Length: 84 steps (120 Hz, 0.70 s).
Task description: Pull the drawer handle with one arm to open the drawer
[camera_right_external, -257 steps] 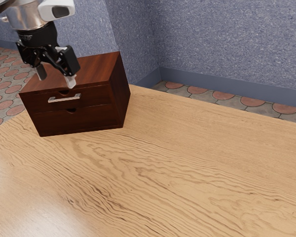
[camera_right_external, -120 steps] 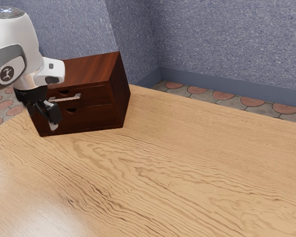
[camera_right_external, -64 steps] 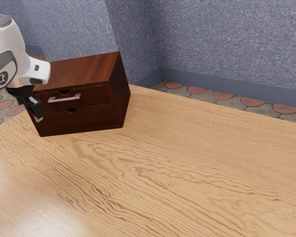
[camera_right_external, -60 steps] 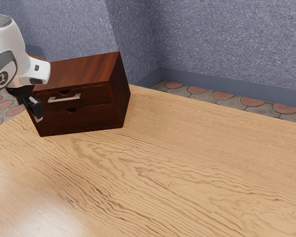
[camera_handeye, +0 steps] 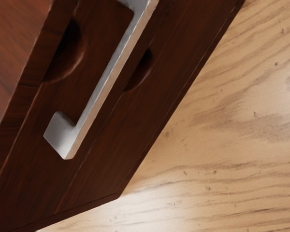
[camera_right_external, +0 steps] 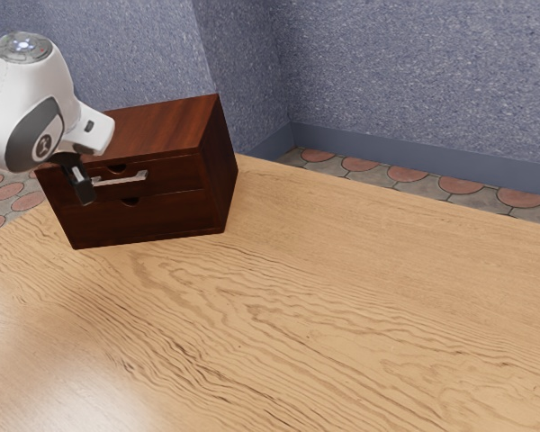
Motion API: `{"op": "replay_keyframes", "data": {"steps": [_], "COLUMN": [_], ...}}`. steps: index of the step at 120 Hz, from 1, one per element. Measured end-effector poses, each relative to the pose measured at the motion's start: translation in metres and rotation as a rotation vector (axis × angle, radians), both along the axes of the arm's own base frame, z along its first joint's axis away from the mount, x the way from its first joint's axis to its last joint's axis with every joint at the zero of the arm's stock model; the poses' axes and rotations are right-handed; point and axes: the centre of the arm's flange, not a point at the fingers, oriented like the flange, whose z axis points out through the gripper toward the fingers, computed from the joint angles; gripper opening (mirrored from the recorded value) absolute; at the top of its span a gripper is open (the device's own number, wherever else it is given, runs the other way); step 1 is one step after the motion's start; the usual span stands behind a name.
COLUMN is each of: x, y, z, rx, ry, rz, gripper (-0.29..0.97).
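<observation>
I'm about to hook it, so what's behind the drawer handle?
The upper drawer front, dark wood, with a gap between it and the bar of the handle. A rounded recess is cut into the wood beside the bar. The drawer's inside is hidden behind that front.

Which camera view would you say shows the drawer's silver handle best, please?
The wrist view: the handle appears close up, its bar and one end post standing off the drawer front. The exterior view shows it small, one end by the claw.
</observation>
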Motion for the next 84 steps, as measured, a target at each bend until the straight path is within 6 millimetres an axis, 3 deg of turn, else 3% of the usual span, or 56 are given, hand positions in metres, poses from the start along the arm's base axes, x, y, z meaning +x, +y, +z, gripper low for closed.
{"op": "replay_keyframes", "data": {"steps": [24,44,61,84], "x": [-0.015,0.002,0.0,0.014], "y": [0.038,0.03,0.048,0.038], "z": [0.0,-0.009,-0.025,-0.027], "rx": [-0.01,0.008,-0.008,-0.003], "ry": [-0.006,0.031,0.058,0.064], "rz": [0.006,-0.067,-0.066,-0.127], "gripper": [0.68,0.68,0.68,0.63]}}
